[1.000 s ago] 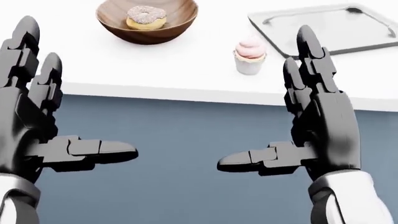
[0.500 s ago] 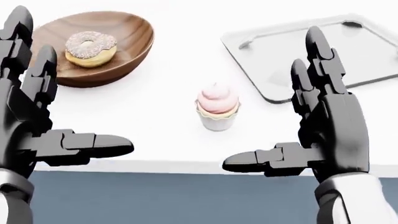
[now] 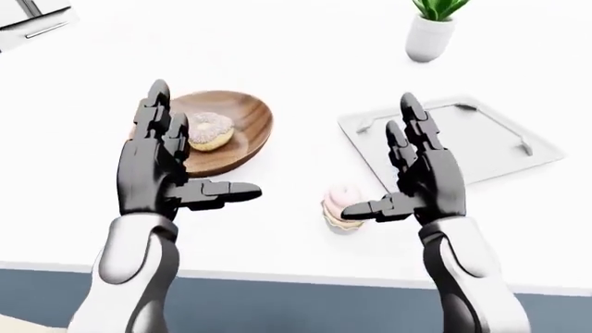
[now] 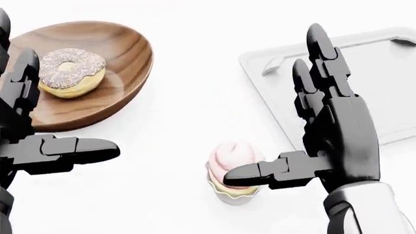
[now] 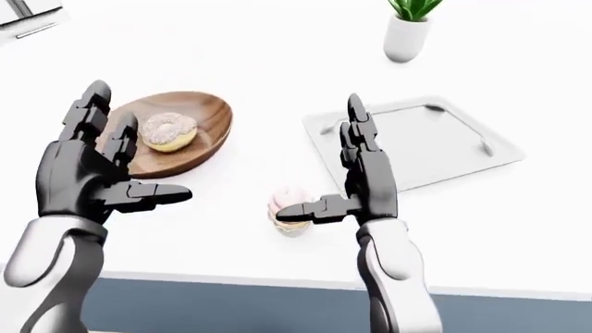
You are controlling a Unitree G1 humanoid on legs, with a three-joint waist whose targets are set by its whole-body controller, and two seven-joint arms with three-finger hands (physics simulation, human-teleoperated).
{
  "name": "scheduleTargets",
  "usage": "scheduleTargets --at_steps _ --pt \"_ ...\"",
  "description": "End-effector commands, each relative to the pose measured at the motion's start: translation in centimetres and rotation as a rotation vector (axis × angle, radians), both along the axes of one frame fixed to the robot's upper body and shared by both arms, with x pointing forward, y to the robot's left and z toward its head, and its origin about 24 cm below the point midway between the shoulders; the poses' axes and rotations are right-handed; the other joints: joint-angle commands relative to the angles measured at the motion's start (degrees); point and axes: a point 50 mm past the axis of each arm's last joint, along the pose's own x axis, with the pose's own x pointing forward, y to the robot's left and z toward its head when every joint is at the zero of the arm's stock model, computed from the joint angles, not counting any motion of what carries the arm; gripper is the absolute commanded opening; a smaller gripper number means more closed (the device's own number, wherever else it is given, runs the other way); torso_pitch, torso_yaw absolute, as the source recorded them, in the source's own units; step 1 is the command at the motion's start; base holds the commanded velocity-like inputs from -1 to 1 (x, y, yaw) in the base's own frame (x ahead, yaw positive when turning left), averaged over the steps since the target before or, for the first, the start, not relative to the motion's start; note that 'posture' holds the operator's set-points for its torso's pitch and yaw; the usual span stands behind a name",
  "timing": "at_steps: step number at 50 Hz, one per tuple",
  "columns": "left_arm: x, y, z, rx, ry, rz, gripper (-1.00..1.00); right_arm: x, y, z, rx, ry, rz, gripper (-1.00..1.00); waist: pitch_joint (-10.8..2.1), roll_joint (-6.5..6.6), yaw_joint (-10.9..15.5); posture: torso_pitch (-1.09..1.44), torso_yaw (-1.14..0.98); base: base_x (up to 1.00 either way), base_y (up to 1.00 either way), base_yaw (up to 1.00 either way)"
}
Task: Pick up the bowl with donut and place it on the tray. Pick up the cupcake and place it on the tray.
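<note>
step: getting ready to grab | left hand (image 3: 171, 173) spread wide by bowl (image 3: 242, 132) with donut (image 3: 209, 130) | right hand (image 3: 407, 177) spread wide over cupcake (image 4: 228, 170) | tray (image 3: 500, 149) bare on table (image 3: 296, 55) | next: I think close fingers round cupcake, lift it

Clearance on white counter (image 3: 277, 62)
Bare counter separates bowl (image 3: 231, 135), cupcake (image 4: 230, 180) and tray (image 3: 453, 142); the potted plant (image 3: 430, 31) stands above the tray, well apart.
</note>
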Motion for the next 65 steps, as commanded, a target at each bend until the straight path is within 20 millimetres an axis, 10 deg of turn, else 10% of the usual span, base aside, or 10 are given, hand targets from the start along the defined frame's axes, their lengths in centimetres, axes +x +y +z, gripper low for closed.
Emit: scheduleTargets --at_steps 1,18,65 --pt "-0.5 -0.3 1.4 0.004 -0.092 -0.022 1.0 -0.4 -0.1 1.4 -0.003 -0.086 -0.007 1.0 -1.33 0.37 -0.08 0.0 0.0 0.0 0.0 0.0" --pt "-0.9 -0.1 2.0 0.005 -0.101 -0.017 1.0 -1.0 0.4 0.6 -0.096 0.001 0.108 1.0 -0.65 0.3 0.21 0.0 0.0 0.0 0.0 0.0" --pt "-1.0 1.0 1.7 -0.019 -0.113 0.008 1.0 7.0 3.1 -4.8 -0.368 0.235 0.11 1.0 -0.83 0.9 0.36 0.0 0.0 0.0 0.0 0.0"
